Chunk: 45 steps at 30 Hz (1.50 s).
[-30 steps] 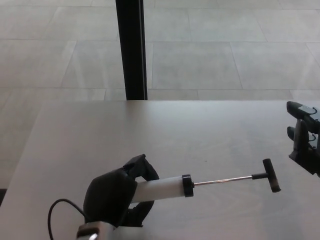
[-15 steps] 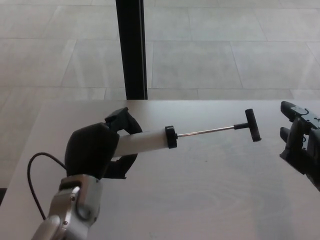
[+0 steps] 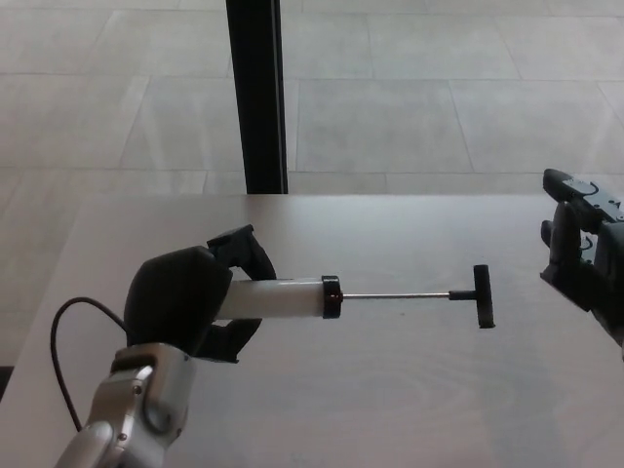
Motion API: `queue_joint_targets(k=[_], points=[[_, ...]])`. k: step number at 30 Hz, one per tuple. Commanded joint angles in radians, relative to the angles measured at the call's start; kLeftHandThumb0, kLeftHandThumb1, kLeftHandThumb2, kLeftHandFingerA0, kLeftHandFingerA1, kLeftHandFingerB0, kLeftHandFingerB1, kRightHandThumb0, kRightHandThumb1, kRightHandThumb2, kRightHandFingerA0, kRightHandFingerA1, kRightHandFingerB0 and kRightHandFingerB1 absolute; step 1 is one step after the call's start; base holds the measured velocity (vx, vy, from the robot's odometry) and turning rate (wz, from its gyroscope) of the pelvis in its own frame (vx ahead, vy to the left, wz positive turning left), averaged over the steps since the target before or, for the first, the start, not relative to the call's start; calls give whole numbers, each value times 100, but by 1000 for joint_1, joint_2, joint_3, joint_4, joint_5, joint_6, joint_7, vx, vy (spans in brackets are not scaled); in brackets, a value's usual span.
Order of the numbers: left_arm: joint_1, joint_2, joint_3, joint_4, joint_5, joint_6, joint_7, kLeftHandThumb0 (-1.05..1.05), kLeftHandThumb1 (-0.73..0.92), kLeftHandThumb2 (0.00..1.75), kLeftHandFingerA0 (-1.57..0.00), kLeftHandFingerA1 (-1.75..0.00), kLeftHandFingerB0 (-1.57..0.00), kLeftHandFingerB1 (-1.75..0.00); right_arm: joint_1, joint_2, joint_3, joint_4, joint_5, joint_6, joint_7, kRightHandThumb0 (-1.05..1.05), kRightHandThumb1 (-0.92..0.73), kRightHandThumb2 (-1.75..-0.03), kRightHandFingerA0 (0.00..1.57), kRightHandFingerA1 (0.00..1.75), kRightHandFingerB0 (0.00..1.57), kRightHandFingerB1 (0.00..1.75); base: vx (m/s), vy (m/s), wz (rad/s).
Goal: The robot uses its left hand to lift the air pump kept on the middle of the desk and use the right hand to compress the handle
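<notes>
Here the left hand (image 3: 185, 307) is wrapped around the white barrel of the air pump (image 3: 283, 297), holding it over the desk (image 3: 390, 390). Its rod runs rightward to the black handle (image 3: 483, 295). Beyond that, apart, the right hand (image 3: 585, 263) hovers with fingers spread, empty.

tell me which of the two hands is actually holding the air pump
The left hand, wrapped around the air pump's white barrel. The right hand hangs apart from the T-handle, holding nothing.
</notes>
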Motion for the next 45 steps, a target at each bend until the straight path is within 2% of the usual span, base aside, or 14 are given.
queue_joint_targets(k=[1,12,13,14,27,28,29,32,35,36,37,42,43,45], points=[[5,16,-14,-7,23,27,3,-15,62,98,-80,-175,-71,-152,-83,-24,-6,57,2,15,7,-79,-77,-120,0,27,5,27,0,0,0],[-15,4,-2,-8,4,20,20,-15,50,119,-83,-175,-75,-157,-48,22,6,71,0,11,-14,-87,-84,-125,0,22,5,22,0,0,0],[-17,0,2,-3,-2,8,30,-20,48,117,-117,-140,-99,-126,-43,27,2,73,3,10,-18,-86,-84,-125,0,23,5,23,0,0,0],[-18,-1,6,0,-8,3,35,-14,46,127,-89,-175,-80,-156,-37,36,-4,82,9,-1,-19,-89,-86,-126,0,21,5,21,0,0,0],[-78,-14,31,7,-35,-12,42,-11,39,132,-94,-174,-88,-153,8,126,-27,130,30,-52,-31,-95,-88,-125,1,17,6,17,0,0,0],[-83,-20,34,4,-42,2,33,-16,44,119,-122,-139,-106,-127,5,130,-30,130,36,-51,-31,-92,-87,-125,0,19,4,19,0,0,0],[-86,-27,36,2,-42,13,34,-12,41,130,-93,-175,-85,-155,2,134,-32,133,39,-52,-31,-93,-87,-125,1,18,5,18,0,0,0],[-88,-35,33,14,-42,-6,46,-15,44,120,-122,-141,-106,-129,-8,135,-25,137,33,-51,-31,-88,-85,-125,0,21,4,20,0,0,0],[-74,-53,33,9,-48,-2,46,-11,43,130,-93,-175,-84,-156,-3,131,-19,129,24,-44,-37,-86,-84,-124,0,22,4,22,0,0,0],[-68,-62,31,14,-46,-3,57,-19,47,116,-120,-140,-105,-128,-3,132,-17,127,21,-46,-41,-86,-84,-124,0,22,4,22,0,0,0],[-69,-58,24,16,-34,0,57,-12,46,122,-89,-175,-83,-156,-8,126,-10,128,11,-43,-44,-84,-83,-124,0,23,4,23,0,0,0],[-63,-52,13,12,-20,12,51,-14,46,125,-87,-175,-80,-157,-40,100,-9,130,13,-49,-30,-83,-83,-124,0,24,4,24,0,0,0],[-58,-56,18,13,-28,9,56,-20,47,117,-117,-139,-101,-126,-52,100,-11,131,15,-42,-34,-82,-82,-124,0,24,3,24,0,0,0],[-55,-59,18,9,-29,14,55,-13,46,120,-86,-175,-80,-154,-68,95,-13,145,15,-51,-33,-82,-82,-124,0,25,3,23,0,0,0]])
